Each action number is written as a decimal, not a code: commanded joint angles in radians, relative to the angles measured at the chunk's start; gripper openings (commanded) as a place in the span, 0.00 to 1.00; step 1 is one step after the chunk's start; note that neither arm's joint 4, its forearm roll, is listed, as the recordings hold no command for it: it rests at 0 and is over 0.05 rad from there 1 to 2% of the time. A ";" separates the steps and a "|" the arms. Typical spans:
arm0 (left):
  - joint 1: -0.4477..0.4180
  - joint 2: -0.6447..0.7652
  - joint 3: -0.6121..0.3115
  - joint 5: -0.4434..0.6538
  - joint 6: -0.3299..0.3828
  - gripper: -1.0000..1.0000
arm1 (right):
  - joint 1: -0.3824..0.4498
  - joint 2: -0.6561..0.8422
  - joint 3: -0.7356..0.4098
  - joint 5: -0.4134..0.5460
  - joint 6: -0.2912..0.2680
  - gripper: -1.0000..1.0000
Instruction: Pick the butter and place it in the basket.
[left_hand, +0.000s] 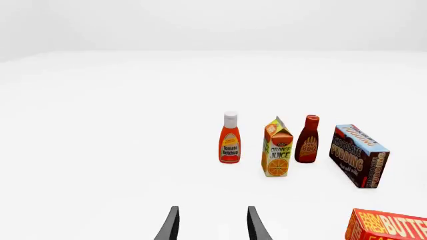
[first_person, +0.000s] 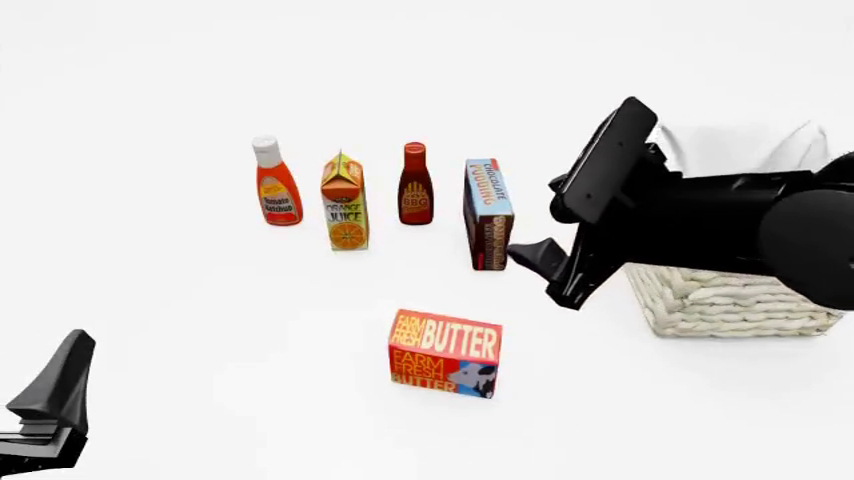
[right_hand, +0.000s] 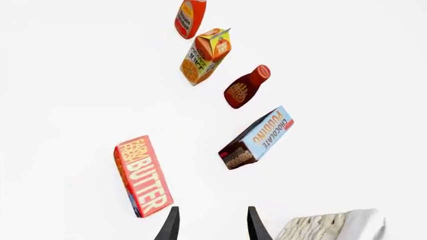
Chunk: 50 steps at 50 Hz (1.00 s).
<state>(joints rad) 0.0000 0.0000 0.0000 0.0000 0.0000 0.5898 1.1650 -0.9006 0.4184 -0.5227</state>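
The butter, a red-orange carton with yellow lettering, stands on the white table in front of the row of groceries; it also shows as the butter and, cut off at the frame edge, the butter. The cream wicker basket sits at the right, partly behind the right arm, and a corner of the basket shows in the right wrist view. My right gripper is open and empty, hovering above the table between butter and basket. My left gripper is open and empty, low at the near left, well away from the butter.
Behind the butter stands a row: tomato ketchup bottle, orange juice carton, BBQ sauce bottle and chocolate pudding box. The pudding box is close to the right gripper's fingers.
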 joint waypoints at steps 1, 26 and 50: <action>0.000 0.000 0.000 0.000 0.000 1.00 | 0.001 0.047 -0.024 0.014 -0.021 1.00; 0.000 0.000 0.000 0.000 0.000 1.00 | 0.037 0.130 -0.112 0.095 -0.049 1.00; 0.000 0.000 0.000 0.000 0.000 1.00 | 0.076 0.206 -0.198 0.155 -0.068 1.00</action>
<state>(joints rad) 0.0000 0.0000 0.0000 0.0000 0.0000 0.6528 1.3505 -1.0639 0.5427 -0.5808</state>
